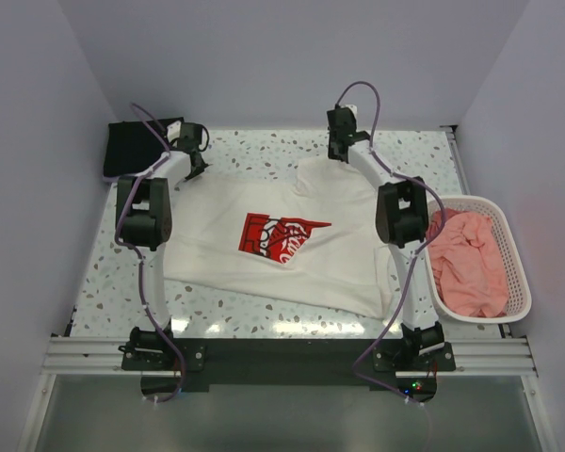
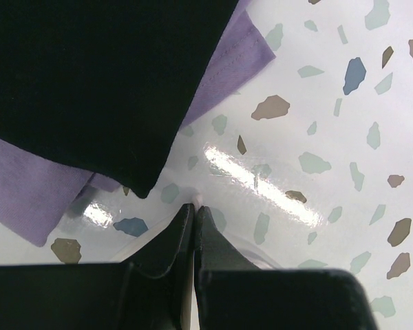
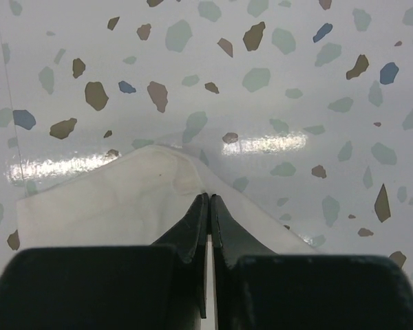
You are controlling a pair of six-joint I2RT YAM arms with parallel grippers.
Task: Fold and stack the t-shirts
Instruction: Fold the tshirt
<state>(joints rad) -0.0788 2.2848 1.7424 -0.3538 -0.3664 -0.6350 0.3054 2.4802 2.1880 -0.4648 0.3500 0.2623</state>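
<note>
— While both arms reach to the far side, which step is in hand?

— The grasp before a fold, by the look of it. The white tee [image 1: 282, 254] lies spread on the tabletop [image 1: 264, 151] with its red print up. The left end effector [image 2: 195, 206] is closed at the far-left corner with a sliver of white cloth at its tips. The right end effector [image 3: 210, 199] is closed on a rumpled lip of the far edge.

— And the next move?

— Likely lifting both corners together and carrying them toward the near edge, held level so the crease runs straight. Such thin pinches could slip.

— How does the cloth look?

— Mostly flat, but bunched at the far right. The black tee [image 1: 132, 151] sits folded on the lavender tee [image 2: 27, 192] at the far-left corner. The pink tee [image 1: 466, 259] is heaped in the basket [image 1: 513, 254].
</note>
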